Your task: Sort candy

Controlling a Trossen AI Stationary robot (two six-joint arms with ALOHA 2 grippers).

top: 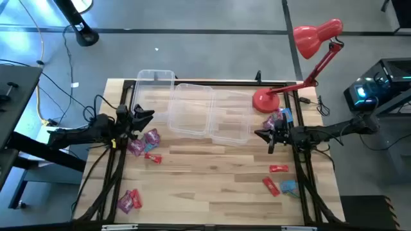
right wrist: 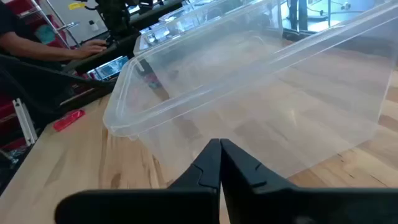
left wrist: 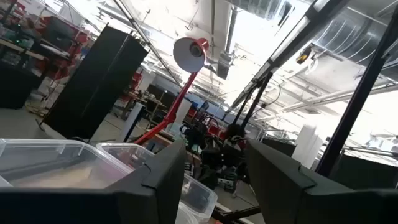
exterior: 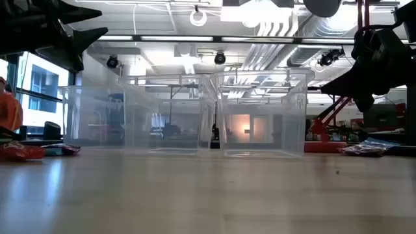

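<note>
Wooden surface (top: pixel 212 186): candy (top: pixel 144 142) scattered outside empty bins (top: pixel 192 109); left claw (top: pixel 142 117) open, right claw (top: pixel 262 134) closed, both empty, poised to pick.

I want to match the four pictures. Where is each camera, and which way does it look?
High: overhead, straight down; both arms, bins, lamp, candy.
Low: table height, looking level at bins; arms enter above.
Left wrist: past open left pincer toward lamp.
Right wrist: past shut right pincer at bin.
All share the bins.

Candy (top: pixel 151 137) red, purple-pink, blue — lamp (top: pixel 308 45) red.
</note>
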